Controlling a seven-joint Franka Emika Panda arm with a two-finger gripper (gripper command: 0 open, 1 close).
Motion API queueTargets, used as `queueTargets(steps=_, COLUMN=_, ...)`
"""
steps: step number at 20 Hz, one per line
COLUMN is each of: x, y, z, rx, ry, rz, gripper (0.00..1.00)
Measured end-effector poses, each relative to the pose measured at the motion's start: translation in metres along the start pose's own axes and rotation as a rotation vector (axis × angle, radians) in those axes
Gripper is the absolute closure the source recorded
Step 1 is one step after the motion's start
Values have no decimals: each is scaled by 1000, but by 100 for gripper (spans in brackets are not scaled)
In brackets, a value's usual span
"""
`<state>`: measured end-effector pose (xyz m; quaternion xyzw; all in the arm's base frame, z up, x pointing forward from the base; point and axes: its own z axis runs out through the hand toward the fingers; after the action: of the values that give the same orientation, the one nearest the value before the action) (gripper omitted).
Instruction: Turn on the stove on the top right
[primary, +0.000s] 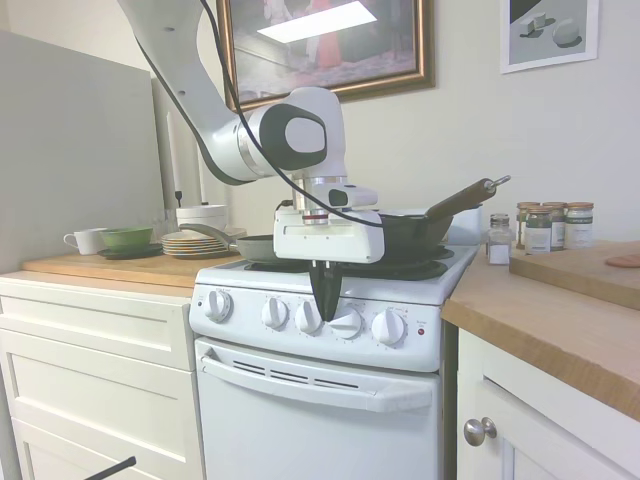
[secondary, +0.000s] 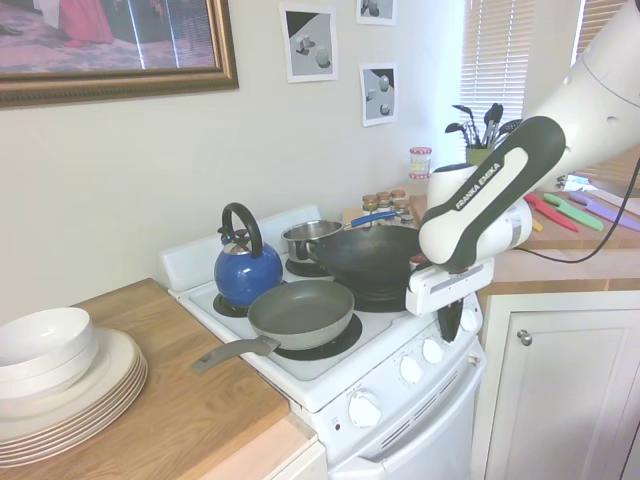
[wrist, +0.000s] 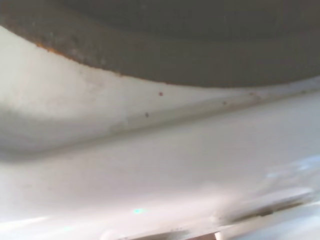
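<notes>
The stove (primary: 320, 390) stands between cream cabinets, its white front panel carrying five round knobs (primary: 305, 318) in a row and a small red light (primary: 421, 331) at the panel's 3 o'clock end, with the door handle (primary: 318, 381) just below. The jaws (primary: 326, 292) point straight down in front of the panel, their dark tips drawn together into one narrow point with no gap showing, ending between the third knob (primary: 309, 317) and the fourth knob (primary: 346, 322); whether the tips touch either knob cannot be told. In the second exterior view the same tips (secondary: 451, 322) hang level with the knob row.

Farther back on the cooktop, a grey frying pan (secondary: 300, 312) sits on a front burner and a black wok (secondary: 372, 256) on the burner beside it. Behind them are a blue kettle (secondary: 246, 270) and a small steel pot (secondary: 311, 238).

On the wooden countertop (secondary: 170, 420) at 9 o'clock of the stove in that view, a stack of plates (secondary: 85, 400) bears white bowls (secondary: 42, 345). The wrist view gives only a blurred white enamel surface (wrist: 150, 165) under a dark curved edge.
</notes>
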<state>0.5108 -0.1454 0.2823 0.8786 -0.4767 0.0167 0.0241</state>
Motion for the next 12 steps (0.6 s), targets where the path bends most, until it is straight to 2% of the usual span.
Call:
queueTargets(steps=5, x=2, y=1, z=4, rx=-3, ry=11, rz=10, gripper=100)
queueTargets(steps=12, x=-3, y=-5, z=10, rx=-44, ry=43, rz=17, gripper=100)
